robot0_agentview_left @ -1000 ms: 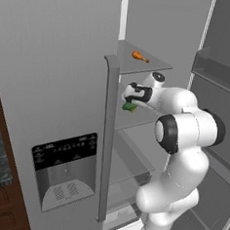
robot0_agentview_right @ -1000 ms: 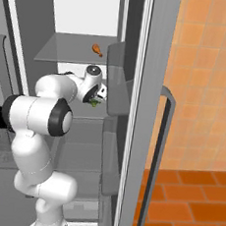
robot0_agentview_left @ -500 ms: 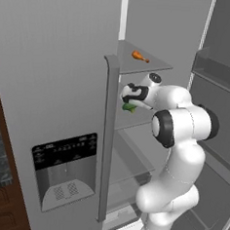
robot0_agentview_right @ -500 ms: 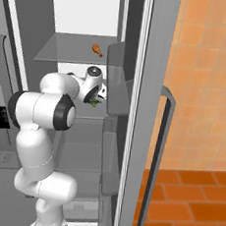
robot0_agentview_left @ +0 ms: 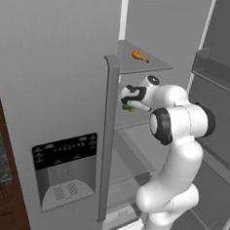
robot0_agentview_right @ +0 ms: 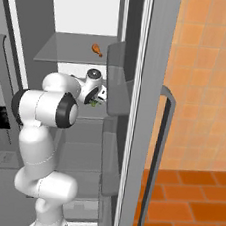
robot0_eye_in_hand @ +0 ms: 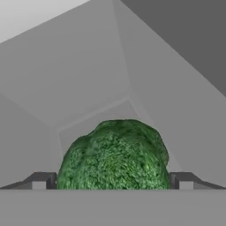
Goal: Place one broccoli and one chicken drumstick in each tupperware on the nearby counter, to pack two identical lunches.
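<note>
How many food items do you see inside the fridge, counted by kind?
broccoli: 1
chicken drumstick: 1
Total: 2

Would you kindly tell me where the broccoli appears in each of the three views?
Left base view: broccoli is a green bit at centre, under the claw.
Right base view: left of centre, beside the white wrist.
Hand view: lower centre, between the open claw's tips.
Shared landmark: the grey fridge shelf beneath it.
</note>
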Available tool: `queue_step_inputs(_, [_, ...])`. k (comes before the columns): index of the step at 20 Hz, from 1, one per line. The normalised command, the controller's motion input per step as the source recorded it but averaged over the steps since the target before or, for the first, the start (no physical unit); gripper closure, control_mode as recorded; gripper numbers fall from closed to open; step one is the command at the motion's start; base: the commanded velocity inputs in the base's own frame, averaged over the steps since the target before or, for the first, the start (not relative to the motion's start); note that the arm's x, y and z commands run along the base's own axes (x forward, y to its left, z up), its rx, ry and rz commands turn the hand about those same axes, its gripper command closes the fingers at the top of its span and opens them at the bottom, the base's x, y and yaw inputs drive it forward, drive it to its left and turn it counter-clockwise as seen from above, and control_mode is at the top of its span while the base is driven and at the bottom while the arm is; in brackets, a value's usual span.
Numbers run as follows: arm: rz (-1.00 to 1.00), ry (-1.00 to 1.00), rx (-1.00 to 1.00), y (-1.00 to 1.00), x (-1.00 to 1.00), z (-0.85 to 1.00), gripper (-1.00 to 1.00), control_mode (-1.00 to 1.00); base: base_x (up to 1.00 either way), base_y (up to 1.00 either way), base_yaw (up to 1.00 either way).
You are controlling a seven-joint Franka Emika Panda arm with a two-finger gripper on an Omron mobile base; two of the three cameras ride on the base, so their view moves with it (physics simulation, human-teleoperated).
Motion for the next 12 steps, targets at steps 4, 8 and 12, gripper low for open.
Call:
queue_step_inputs(4, [-0.03,0.03,0.0,0.0,0.21,-0.12,-1.0,-1.0,0.0,0.0,0.0])
queue_step_inputs(8, [-0.01,0.07,0.0,0.0,0.08,-0.09,-1.0,-1.0,0.0,0.0,0.0])
queue_step_inputs(12, [0.0,0.06,0.0,0.0,-0.18,-0.21,-1.0,-1.0,0.0,0.0,0.0])
